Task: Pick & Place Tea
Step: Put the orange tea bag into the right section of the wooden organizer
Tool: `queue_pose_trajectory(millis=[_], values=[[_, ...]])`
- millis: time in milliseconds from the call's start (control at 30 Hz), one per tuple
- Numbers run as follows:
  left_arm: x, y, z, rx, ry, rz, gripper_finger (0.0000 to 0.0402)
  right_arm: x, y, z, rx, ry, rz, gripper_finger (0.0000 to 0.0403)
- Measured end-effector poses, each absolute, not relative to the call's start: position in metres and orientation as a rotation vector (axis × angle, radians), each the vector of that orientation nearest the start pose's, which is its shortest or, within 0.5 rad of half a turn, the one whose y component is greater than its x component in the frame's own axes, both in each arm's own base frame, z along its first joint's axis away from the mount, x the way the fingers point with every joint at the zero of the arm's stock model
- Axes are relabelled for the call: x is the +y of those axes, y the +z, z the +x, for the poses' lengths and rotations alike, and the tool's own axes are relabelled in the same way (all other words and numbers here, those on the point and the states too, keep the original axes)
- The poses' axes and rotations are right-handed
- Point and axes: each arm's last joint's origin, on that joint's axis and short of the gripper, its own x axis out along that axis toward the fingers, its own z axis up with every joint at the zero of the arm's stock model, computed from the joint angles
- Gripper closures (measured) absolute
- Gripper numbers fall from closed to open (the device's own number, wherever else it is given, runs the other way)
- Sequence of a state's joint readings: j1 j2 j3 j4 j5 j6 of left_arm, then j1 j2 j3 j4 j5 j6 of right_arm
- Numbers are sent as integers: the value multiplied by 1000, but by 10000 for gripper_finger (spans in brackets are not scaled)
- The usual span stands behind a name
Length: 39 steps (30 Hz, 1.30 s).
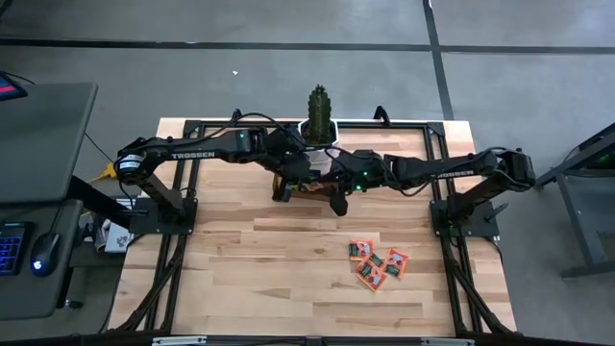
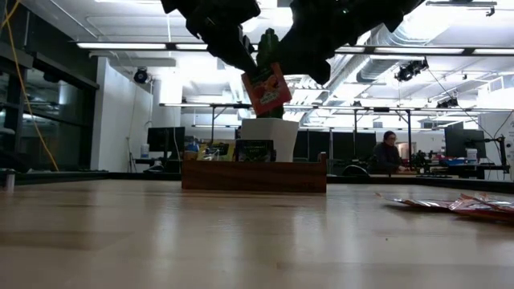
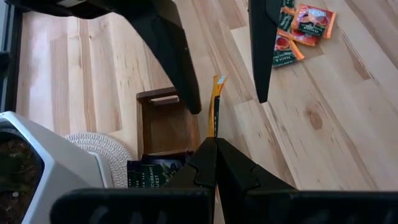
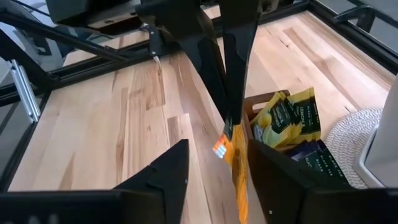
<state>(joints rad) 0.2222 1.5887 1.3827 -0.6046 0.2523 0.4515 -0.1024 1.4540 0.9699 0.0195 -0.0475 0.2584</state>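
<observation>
An orange-red tea sachet (image 2: 267, 88) hangs in the air above the brown wooden tray (image 2: 253, 175), with my left gripper (image 3: 214, 152) shut on it. My right gripper (image 4: 214, 146) is open, one finger on each side of that sachet (image 4: 237, 165). In the left wrist view its two fingers (image 3: 179, 62) flank the sachet, seen edge-on (image 3: 216, 102). The tray holds yellow-green sachets (image 4: 287, 117) and dark ones (image 4: 318, 160); one compartment (image 3: 165, 127) shows bare wood. Several more orange-red sachets (image 1: 377, 263) lie flat on the table at the near right. My left gripper pinches the sachet's upper edge (image 4: 227, 127) between its two fingers, slanting down from the table's left. The sachet hangs below the fingertips, tilted, clear of the tray. My right gripper: one finger (image 4: 264, 171) stands close against the sachet's face; I cannot tell whether it touches.
A white pot (image 1: 320, 133) with a green plant stands just behind the tray on a woven mat (image 4: 357, 127). A black metal frame (image 1: 192, 125) borders the table. The near half of the wooden tabletop (image 1: 259, 279) is bare wood except for the orange-red sachets.
</observation>
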Motion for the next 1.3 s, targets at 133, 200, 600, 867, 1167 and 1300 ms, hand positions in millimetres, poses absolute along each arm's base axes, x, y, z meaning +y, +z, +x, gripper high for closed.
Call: queue_pose_trajectory(millis=[133, 200, 600, 867, 1167, 1300], values=[[68, 307, 336, 763, -204, 237, 401, -31, 262, 319, 453, -116, 289, 269], [68, 307, 336, 762, -204, 237, 401, -32, 262, 319, 453, -118, 289, 282], [68, 306, 336, 767, -206, 235, 401, -32, 262, 319, 444, -138, 296, 352], [68, 306, 335, 770, -208, 234, 401, -32, 263, 320, 429, -135, 293, 399], [70, 306, 335, 794, -143, 262, 400, -34, 266, 320, 386, -179, 302, 402], [72, 305, 334, 813, -107, 277, 383, -35, 265, 319, 396, -231, 316, 402]])
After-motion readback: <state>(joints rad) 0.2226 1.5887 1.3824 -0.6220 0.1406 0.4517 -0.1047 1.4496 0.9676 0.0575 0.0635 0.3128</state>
